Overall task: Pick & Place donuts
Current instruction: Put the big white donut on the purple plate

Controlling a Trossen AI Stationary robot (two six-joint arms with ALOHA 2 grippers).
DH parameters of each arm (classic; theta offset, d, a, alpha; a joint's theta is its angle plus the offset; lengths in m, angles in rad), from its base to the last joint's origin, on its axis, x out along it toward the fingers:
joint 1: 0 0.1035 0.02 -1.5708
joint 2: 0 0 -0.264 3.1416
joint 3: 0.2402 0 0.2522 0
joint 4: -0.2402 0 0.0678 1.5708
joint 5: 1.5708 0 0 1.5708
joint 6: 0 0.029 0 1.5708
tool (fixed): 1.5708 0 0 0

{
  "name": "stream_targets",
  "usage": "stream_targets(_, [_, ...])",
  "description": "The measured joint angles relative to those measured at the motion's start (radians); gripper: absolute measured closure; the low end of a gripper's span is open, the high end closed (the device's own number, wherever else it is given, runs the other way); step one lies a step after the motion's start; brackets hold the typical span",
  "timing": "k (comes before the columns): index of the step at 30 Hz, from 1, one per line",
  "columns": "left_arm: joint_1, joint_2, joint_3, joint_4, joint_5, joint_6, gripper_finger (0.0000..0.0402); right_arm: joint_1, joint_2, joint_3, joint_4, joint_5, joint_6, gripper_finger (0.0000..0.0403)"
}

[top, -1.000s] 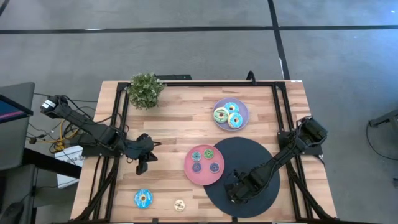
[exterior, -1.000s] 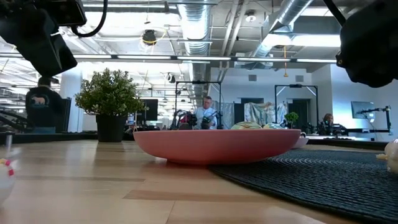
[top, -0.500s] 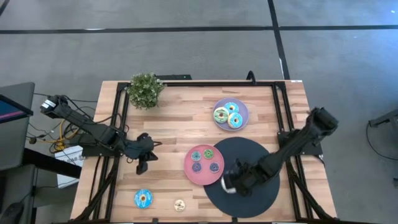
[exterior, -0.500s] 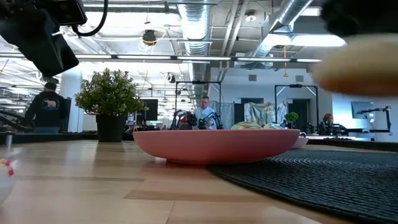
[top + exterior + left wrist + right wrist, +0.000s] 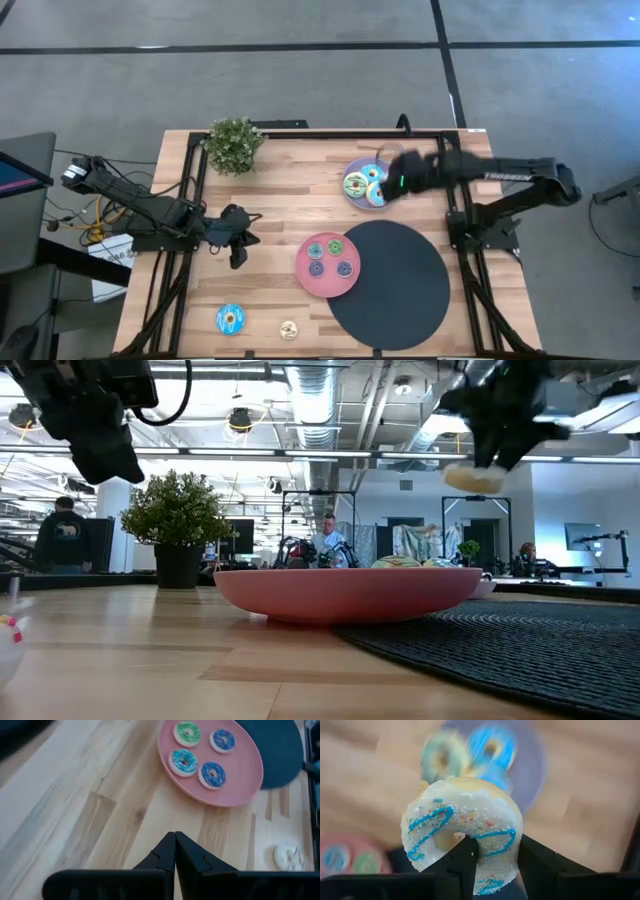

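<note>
Right pincer (image 5: 492, 852) (clamped) around white donut (image 5: 462, 830)

- White-iced donut (image 5: 465, 832) w/ blue squiggles + sprinkles: gripped on edge, in the air above lilac plate (image 5: 391, 177).
- Lilac plate holds green-iced donut (image 5: 355, 185) + 2 blue ones, flat.
- Pink plate (image 5: 303, 268), nearer front than lilac plate: 4 small donuts, flat.
- Blue donut (image 5: 230, 319) + small pale one (image 5: 289, 330) on bare wood, well apart from lilac plate.
</note>
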Motion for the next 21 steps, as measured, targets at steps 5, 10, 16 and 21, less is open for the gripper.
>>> stream_targets(5, [0.037,0.0,0.0,0.001,0.0,-0.1,0.0401,-0.41,-0.056,-0.08,0.2,-0.243,-0.377,0.0292])
stream_targets(10, [0.062,0.0,0.0,0.0,-0.002,-0.171,0.0401,-0.679,0.018,-0.131,0.285,-0.413,-0.583,0.0291])
stream_targets(16, [0.069,0.0,0.0,-0.001,-0.014,-0.233,0.0401,-0.744,0.164,-0.131,0.385,-0.52,-0.732,0.0262])
stream_targets(21, [0.07,0.0,0.0,-0.001,-0.027,-0.285,0.0401,-0.737,0.276,-0.13,0.465,-0.572,-0.763,0.023])
